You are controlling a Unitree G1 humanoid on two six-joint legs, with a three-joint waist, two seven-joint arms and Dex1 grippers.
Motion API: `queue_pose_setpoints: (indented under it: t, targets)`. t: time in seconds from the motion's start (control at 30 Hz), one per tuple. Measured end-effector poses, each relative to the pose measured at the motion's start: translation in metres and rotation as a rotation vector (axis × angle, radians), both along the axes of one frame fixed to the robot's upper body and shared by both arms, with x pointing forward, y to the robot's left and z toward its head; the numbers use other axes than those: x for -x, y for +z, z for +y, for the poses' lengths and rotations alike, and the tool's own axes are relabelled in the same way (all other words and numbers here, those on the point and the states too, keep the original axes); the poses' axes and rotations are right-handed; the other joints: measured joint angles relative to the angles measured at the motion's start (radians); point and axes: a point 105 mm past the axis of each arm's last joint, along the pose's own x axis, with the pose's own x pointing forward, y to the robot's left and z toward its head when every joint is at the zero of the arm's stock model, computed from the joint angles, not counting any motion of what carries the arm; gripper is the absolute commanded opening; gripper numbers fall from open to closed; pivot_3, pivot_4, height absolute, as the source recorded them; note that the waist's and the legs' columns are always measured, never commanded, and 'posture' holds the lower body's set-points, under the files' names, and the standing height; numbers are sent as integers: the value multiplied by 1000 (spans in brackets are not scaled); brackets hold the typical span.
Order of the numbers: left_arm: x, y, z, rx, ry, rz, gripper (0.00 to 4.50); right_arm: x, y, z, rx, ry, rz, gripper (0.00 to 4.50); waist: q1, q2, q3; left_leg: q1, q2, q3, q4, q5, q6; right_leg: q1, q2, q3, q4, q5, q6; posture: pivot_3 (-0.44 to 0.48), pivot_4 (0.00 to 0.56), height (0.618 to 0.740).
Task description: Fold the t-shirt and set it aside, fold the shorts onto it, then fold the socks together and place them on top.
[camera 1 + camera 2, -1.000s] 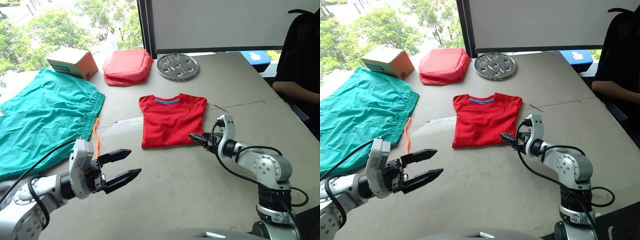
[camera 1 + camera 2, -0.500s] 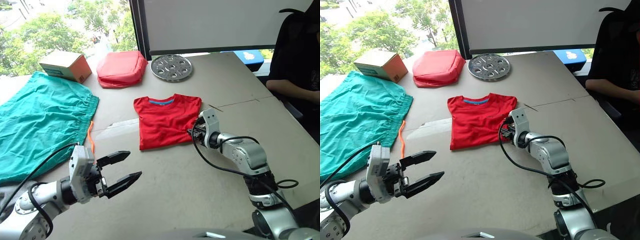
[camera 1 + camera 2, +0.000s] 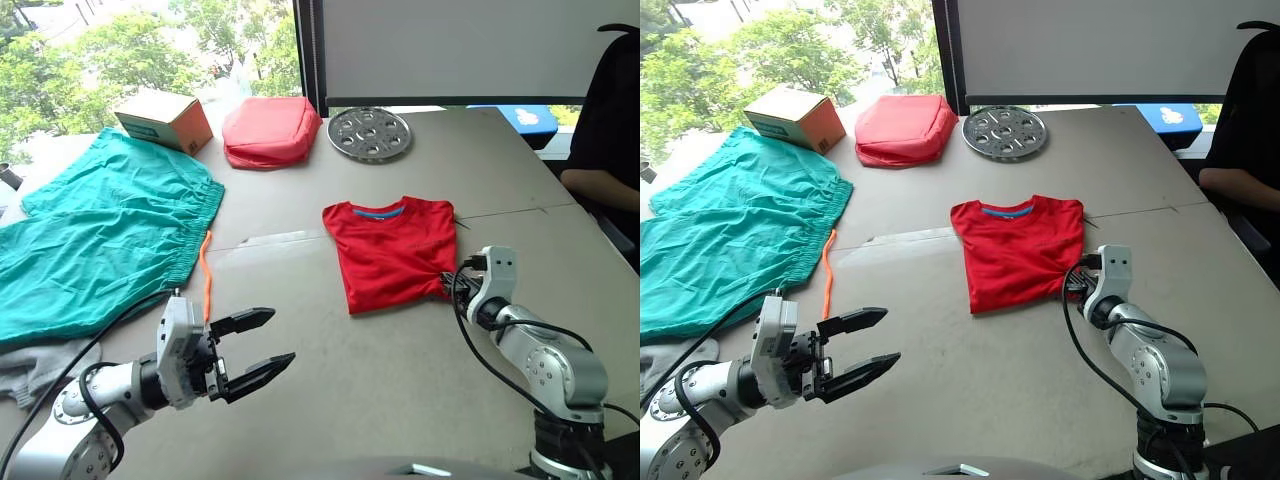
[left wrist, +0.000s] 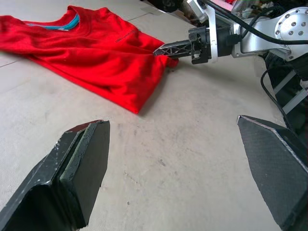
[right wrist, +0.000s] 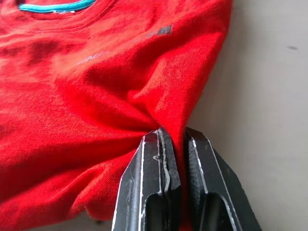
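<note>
Right claw [image 5: 174,144] has closed on the t-shirt [image 3: 395,250] at its right hem edge; left claw [image 3: 252,346] hovers wide. Risk: dragging unfolds cloth, thin pinch slips.

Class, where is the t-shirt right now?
The t-shirt lies folded mid-table, right of the shorts, its right edge pinched by the right gripper.

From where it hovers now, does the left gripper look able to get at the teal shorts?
Probably yes. The left gripper hangs open above bare table, and the shorts lie spread flat on its own side with nothing between. The right gripper is busy pinching the t-shirt.
</note>
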Motion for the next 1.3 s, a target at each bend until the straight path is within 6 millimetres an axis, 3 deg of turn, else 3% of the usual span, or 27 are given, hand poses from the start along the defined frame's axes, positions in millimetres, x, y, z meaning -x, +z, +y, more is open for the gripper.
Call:
queue_pose_setpoints:
  t: [0.07,0.17,0.23,0.37,0.43,0.57,0.77,0.8,0.87,0.93,1.0,1.03,1.07,1.1,1.13,1.17,1.2,1.3]
  targets:
    - [-3,1,-3,7,-24,-7,4500,10,-1,-19,12,-98,10,26,-1,0,0,0,0,0,0,0,0,0,1,-1,0,0,0,0,150,740]
    - [-9,1,-8,16,-56,-8,4500,32,-3,-68,65,-311,39,26,-5,0,0,0,0,0,0,0,0,0,1,0,0,0,0,0,150,740]
    - [-11,1,-10,24,-77,-9,4500,44,-5,-90,88,-400,56,26,-7,1,1,0,0,1,0,0,0,0,1,0,0,0,0,0,150,740]
    - [-18,2,-15,36,-109,-15,4500,58,-2,-127,171,-474,83,26,-8,2,1,0,0,1,0,0,0,0,1,1,0,0,1,0,150,740]
    - [-20,2,-17,39,-122,-16,4500,59,-2,-137,192,-484,89,26,-8,2,1,0,0,1,0,0,0,0,1,1,0,0,1,0,150,740]
    - [-20,2,-24,37,-178,-15,4500,60,-1,-147,207,-366,87,1343,-8,2,1,0,0,2,-1,0,0,0,3,1,0,0,0,0,150,740]
    - [-20,1,-27,34,-192,-14,4500,90,4,-145,246,-145,53,4168,-3,1,1,0,1,1,-1,0,0,1,3,1,0,-1,2,0,150,740]
    - [-20,0,-27,39,-177,-10,4500,101,11,-143,252,-97,18,4422,-3,2,1,0,1,1,-1,0,0,1,3,1,0,-1,2,0,150,740]
    - [-20,-3,-27,51,-148,-1,4500,107,25,-142,248,-66,-46,4422,-6,3,1,0,2,2,0,0,0,1,2,3,0,-2,3,0,150,740]
    - [-24,-2,-28,86,-95,4,4500,111,55,-133,243,5,-165,4422,-11,3,2,1,2,4,0,0,0,1,2,6,1,-1,4,0,150,740]
    - [-34,-1,-25,116,14,-5,4500,106,87,-100,223,176,-295,4422,-16,1,3,2,3,4,0,0,0,2,3,6,1,-2,4,0,150,740]
    - [-42,1,-21,130,100,-24,4500,101,106,-74,228,296,-383,4422,-20,-2,3,6,4,3,0,0,0,2,5,6,1,-2,4,0,150,740]
    - [-45,1,-19,134,137,-32,4500,98,114,-60,231,356,-426,4422,-20,-3,4,8,4,3,0,0,0,3,5,6,1,-2,4,0,150,740]
    - [-54,3,-11,131,259,-66,4500,89,130,-22,224,528,-519,4422,-27,-5,5,11,4,3,0,0,0,4,6,8,1,-1,4,0,150,740]
    - [-58,4,-9,129,292,-80,4500,89,134,-8,215,594,-548,4422,-25,-5,6,11,3,3,0,0,0,4,6,8,1,-1,4,0,150,740]
    - [-62,7,-2,109,385,-116,4500,89,141,23,198,733,-602,4422,-23,-8,5,11,2,1,-1,0,0,4,7,9,2,-1,3,0,150,740]
    - [-65,8,3,100,433,-129,4500,89,140,34,184,790,-607,4422,-21,-9,6,12,2,1,-1,0,0,5,8,9,2,-1,3,0,150,740]
    - [-68,12,43,-20,702,-206,4500,79,132,82,183,1028,-645,4422,-16,-12,7,12,0,1,-4,0,0,5,8,10,0,1,-2,0,150,740]
